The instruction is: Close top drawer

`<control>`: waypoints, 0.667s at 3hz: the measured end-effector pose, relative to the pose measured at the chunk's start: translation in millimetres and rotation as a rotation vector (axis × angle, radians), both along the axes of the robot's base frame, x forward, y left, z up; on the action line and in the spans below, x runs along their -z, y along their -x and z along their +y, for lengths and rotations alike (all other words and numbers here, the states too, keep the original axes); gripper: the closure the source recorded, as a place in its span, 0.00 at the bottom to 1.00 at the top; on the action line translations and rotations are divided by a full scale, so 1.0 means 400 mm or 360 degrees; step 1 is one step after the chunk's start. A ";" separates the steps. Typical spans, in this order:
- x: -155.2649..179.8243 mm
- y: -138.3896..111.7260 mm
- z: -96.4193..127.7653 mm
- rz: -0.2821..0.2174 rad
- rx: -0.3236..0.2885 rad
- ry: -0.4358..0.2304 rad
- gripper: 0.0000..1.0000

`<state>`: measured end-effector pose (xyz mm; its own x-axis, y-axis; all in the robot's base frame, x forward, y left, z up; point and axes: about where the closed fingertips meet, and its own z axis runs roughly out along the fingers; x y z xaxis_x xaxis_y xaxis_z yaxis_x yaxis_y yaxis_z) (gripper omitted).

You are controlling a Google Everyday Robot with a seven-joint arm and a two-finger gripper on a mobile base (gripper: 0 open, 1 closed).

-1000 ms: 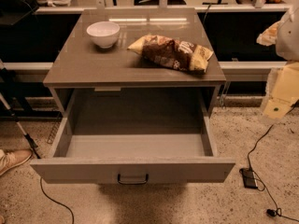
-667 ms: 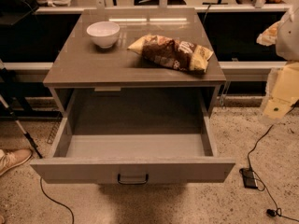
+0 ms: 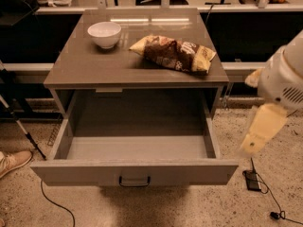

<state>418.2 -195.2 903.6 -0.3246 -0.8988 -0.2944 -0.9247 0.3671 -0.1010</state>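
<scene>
The top drawer (image 3: 189,173) of the grey-beige cabinet (image 3: 80,67) is pulled far out toward me. It is wide and deep and looks empty inside. Its small dark bar handle (image 3: 134,181) sits at the centre of the front panel. My arm comes in from the right edge, white above and pale yellow below. The gripper (image 3: 258,136) hangs at the arm's lower end, to the right of the drawer's right front corner and apart from it, holding nothing that I can see. No other drawer fronts show.
On the cabinet top stand a white bowl (image 3: 104,34) at back left and a brown chip bag (image 3: 174,54) at right. A black adapter with cable (image 3: 253,180) lies on the floor at right. A shoe (image 3: 13,161) and a thin pole (image 3: 21,126) are at left.
My arm has swung left and down, closer to the drawer's right side. The drawer is as far out as before.
</scene>
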 end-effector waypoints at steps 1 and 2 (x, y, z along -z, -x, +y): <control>0.152 0.055 0.050 0.0169 0.0109 -0.0129 0.19; 0.283 0.090 0.090 0.0279 0.0215 -0.0228 0.42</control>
